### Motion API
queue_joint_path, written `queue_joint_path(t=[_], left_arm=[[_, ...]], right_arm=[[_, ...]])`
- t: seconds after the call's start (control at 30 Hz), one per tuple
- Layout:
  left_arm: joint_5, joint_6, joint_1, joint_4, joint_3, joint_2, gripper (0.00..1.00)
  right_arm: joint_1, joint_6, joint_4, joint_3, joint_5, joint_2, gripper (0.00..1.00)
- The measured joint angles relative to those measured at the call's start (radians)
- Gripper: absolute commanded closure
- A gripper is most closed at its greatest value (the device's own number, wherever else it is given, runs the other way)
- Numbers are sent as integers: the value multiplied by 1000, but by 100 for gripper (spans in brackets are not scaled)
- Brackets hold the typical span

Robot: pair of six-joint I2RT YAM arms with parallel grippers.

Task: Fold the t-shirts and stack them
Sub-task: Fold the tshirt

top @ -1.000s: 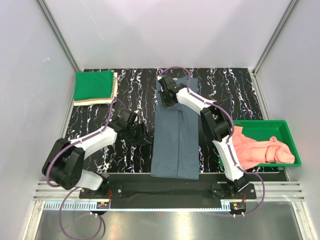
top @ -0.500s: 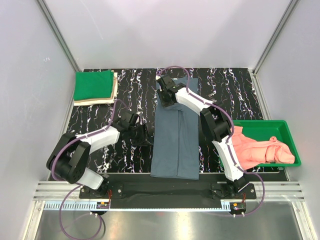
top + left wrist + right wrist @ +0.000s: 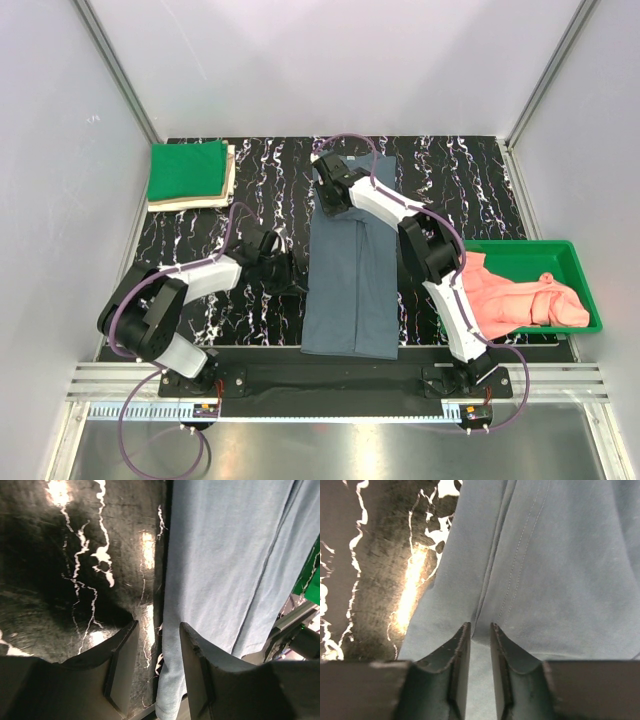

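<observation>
- Already folded and stacked at the far left corner of the table [image 3: 270, 170]: green t-shirt [image 3: 185, 170] on top of beige t-shirt [image 3: 229, 185], well apart from the work.
- Next along, left gripper [image 3: 159, 627] low over the marbled top, right at the left edge of the cloth, about halfway down its length.
- Fingers [image 3: 122, 670] there parted to a middling gap, empty; straddling the hem from above, with bare table under one and cloth under the other. Cannot tell whether touching.
- In the middle, blue-grey t-shirt [image 3: 350, 280] laid out as a long narrow strip, near end at the table's front edge, far end under the other arm.
- Probably up for a crosswise fold. To do it well: slide one finger under every layer at the hem, close only once the whole thickness is inside, lift both sides level, and land edge on edge without dragging the strip askew.
- At the far end, right gripper [image 3: 480, 627] pressed down on the cloth beside a stitched seam.
- Fingers [image 3: 461, 665] here only a narrow slit apart, a crease running up into the gap; cannot tell whether pinching it or merely resting.
- Far right, waiting in the green tray [image 3: 560, 245]: salmon-pink t-shirts [image 3: 520, 300], crumpled, not yet folded.
</observation>
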Motion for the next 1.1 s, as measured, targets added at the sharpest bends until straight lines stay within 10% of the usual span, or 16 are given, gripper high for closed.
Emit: queue_joint_path(t=[0.23,0.5,0.9,1.1], left_arm=[[23,-16,-29,45,-20,0,58],[32,-61,-84,82,-47,18,100],[34,-171,-122,187,-93,18,100],[35,-204,-134,207,-107,18,77]], right_arm=[[5,-2,0,3,16,19,96],[5,3,-5,11,21,19,100],[5,63,-14,60,-27,19,100],[5,79,-16,60,-51,20,93]])
